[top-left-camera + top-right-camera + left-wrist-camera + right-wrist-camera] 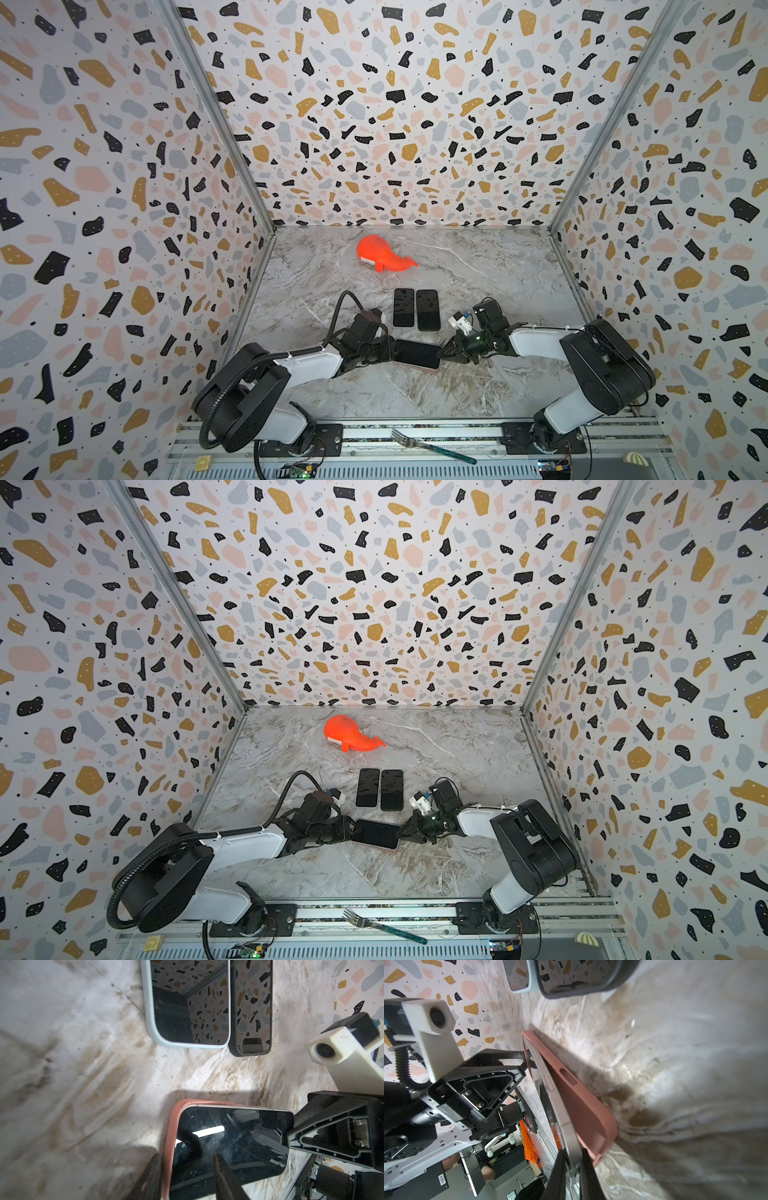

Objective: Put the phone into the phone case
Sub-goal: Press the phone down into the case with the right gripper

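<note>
The phone (417, 353) (376, 833) is black-screened with a silver rim and spans the gap between both grippers, front centre in both top views. Under it lies the pink phone case (171, 1136) (583, 1105). One end of the phone sits in the case; the other end is raised above it. My left gripper (392, 353) (186, 1156) is open astride the seated end, one finger outside the case and the other over the screen. My right gripper (442, 353) (573, 1151) is shut on the thin rim of the raised end.
Two more phones lie face up just behind, one in a pale blue case (403, 307), one in a dark case (428, 309). An orange whale toy (382, 257) lies near the back wall. A fork (432, 446) rests on the front rail. Patterned walls enclose three sides.
</note>
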You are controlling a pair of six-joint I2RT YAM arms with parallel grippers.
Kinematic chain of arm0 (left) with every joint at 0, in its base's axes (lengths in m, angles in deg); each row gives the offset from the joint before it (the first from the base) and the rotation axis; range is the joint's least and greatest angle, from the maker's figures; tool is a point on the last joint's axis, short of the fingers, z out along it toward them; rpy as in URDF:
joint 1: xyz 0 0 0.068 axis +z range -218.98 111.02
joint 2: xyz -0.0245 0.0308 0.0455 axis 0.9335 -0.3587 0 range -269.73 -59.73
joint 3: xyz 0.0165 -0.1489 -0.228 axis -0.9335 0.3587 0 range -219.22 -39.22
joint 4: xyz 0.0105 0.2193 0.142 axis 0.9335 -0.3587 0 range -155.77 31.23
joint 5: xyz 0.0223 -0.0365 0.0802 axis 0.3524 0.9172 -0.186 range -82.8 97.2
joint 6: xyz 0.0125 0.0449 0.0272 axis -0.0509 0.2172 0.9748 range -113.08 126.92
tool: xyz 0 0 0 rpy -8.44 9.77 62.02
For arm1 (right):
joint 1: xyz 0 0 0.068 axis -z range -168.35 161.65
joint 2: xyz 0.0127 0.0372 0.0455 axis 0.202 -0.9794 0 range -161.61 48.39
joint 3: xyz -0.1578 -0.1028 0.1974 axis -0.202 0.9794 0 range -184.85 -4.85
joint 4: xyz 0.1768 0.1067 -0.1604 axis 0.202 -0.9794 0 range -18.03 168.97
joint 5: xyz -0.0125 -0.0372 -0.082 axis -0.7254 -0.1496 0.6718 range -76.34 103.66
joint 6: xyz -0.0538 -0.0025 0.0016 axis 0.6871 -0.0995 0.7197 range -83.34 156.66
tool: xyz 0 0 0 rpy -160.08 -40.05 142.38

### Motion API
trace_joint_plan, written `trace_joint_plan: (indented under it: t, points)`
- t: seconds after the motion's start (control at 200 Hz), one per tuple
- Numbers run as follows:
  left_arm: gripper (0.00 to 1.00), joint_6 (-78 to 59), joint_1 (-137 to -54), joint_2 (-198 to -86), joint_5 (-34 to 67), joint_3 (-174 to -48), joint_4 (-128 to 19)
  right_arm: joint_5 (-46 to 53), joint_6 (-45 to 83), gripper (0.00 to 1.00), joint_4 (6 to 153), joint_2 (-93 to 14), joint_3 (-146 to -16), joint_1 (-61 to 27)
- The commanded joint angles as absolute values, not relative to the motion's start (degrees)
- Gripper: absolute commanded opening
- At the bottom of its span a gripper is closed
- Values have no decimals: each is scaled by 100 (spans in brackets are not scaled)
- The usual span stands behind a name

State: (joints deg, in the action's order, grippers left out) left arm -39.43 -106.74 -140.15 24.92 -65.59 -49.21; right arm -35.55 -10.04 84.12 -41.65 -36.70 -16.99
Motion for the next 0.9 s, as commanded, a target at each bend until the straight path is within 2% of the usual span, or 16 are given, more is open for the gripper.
trace_joint_plan:
  t: [0.0,0.2,0.491,0.686,0.896]
  points:
    - [40,-4063,-10885,-13965,2981,-6484,-4576,-2753,-1117,4,8050,-4222,-3591,-1919]
    - [39,-4097,-10924,-13979,2963,-6488,-4515,-2532,-1046,7,7935,-4229,-3670,-2083]
    - [39,-3959,-10924,-14024,2940,-6594,-4681,-2152,-618,20,7182,-4030,-4068,-2141]
    - [39,-3907,-10906,-13998,2889,-6620,-4765,-1947,-579,34,6910,-3774,-4128,-2185]
    - [39,-3850,-10829,-13930,2852,-6599,-4878,-1695,-601,39,6637,-3408,-4210,-2295]
